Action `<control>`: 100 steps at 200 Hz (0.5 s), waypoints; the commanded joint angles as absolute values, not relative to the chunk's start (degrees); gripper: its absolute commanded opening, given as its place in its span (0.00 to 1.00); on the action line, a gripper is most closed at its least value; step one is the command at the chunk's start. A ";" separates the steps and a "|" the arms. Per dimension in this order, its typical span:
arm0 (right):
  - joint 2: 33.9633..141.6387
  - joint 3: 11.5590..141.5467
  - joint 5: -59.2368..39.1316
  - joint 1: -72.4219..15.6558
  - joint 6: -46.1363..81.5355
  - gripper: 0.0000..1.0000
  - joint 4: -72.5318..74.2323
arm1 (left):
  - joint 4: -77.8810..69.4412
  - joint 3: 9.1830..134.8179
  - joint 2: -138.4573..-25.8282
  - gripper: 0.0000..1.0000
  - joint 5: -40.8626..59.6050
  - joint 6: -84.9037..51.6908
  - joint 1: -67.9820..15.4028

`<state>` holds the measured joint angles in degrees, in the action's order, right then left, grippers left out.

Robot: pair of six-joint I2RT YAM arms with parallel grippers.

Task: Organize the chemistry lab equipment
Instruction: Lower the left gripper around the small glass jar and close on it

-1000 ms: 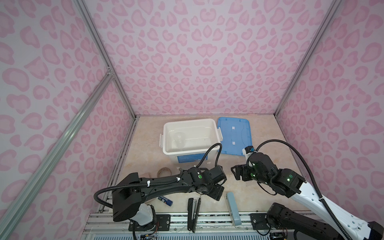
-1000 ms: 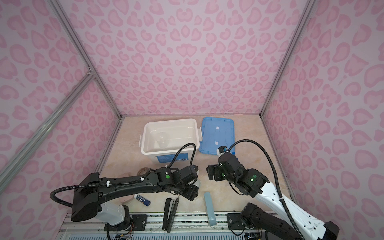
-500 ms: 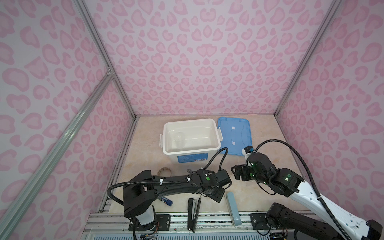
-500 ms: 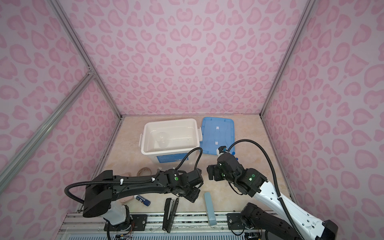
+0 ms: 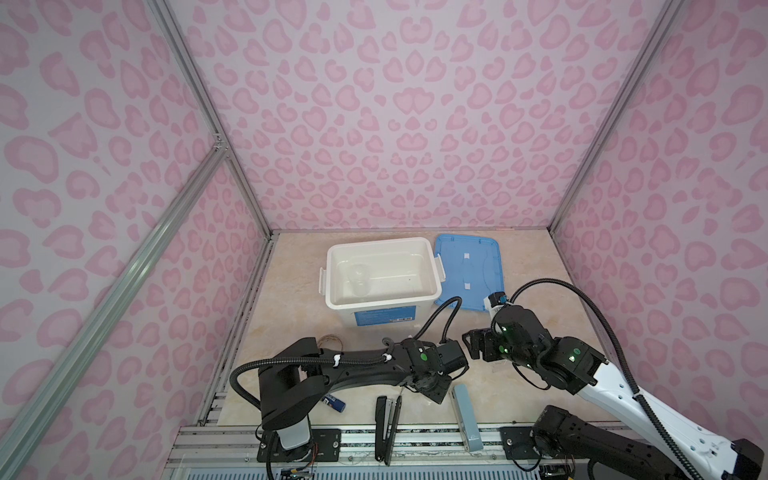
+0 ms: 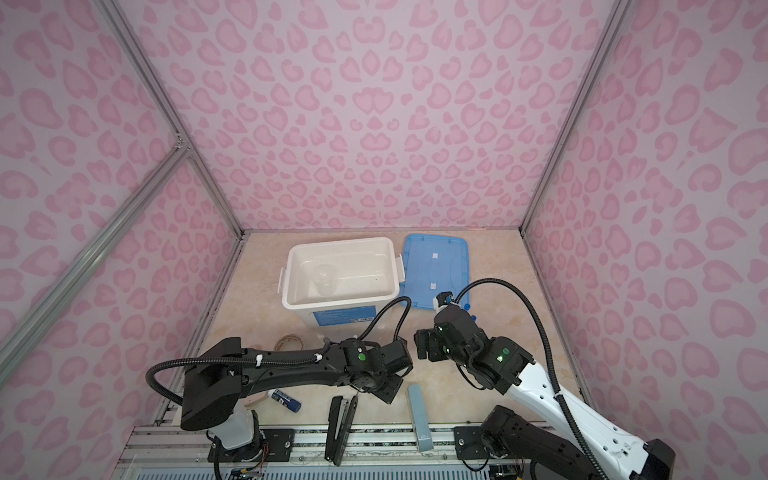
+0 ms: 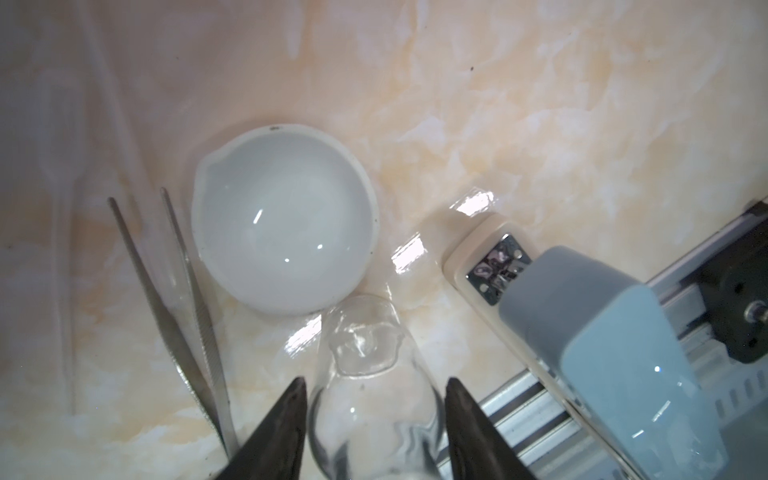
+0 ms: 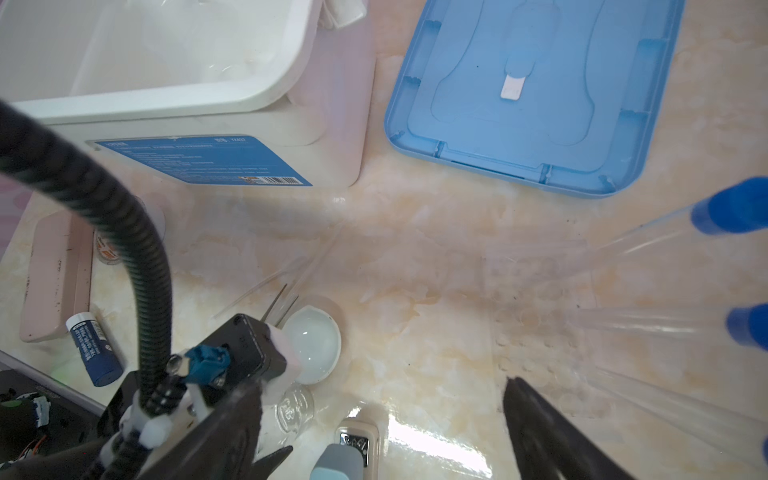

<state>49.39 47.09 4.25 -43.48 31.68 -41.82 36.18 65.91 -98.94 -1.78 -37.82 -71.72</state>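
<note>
A little clear beaker point(image 7: 374, 386) stands upright on the marble table. My left gripper point(image 7: 376, 388) has a finger against each side of it; in a top view the left gripper point(image 5: 436, 390) is low by the front edge. A small white dish point(image 7: 286, 220) sits just beyond the beaker, with metal tweezers point(image 7: 187, 299) and faint clear droppers point(image 7: 62, 174) beside it. My right gripper point(image 8: 382, 419) hangs wide open over bare table, holding nothing. Blue-capped tubes point(image 8: 727, 205) lean in a clear rack point(image 8: 536, 291). Another clear piece point(image 5: 359, 278) lies in the white bin.
The white bin point(image 5: 382, 301) stands at the back middle, with its blue lid point(image 5: 467, 266) flat to its right. A pale-blue stapler point(image 5: 463, 411) lies right beside the beaker. A black stapler point(image 5: 386, 428), a glue stick point(image 5: 334, 403) and a tape roll point(image 5: 330, 343) lie along the front left.
My left arm has come down and its jaws have narrowed around the beaker. The right arm has hardly moved and stays open.
</note>
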 commanded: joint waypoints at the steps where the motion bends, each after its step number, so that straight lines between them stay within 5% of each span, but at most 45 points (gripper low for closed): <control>1: 49.07 46.66 5.24 -43.44 31.31 0.92 -41.52 | 36.94 66.28 -99.14 0.55 -2.82 -37.71 -71.74; 100: 48.46 45.81 5.84 -43.42 31.34 0.91 -41.04 | 38.54 66.72 -101.34 0.55 -2.74 -38.08 -71.87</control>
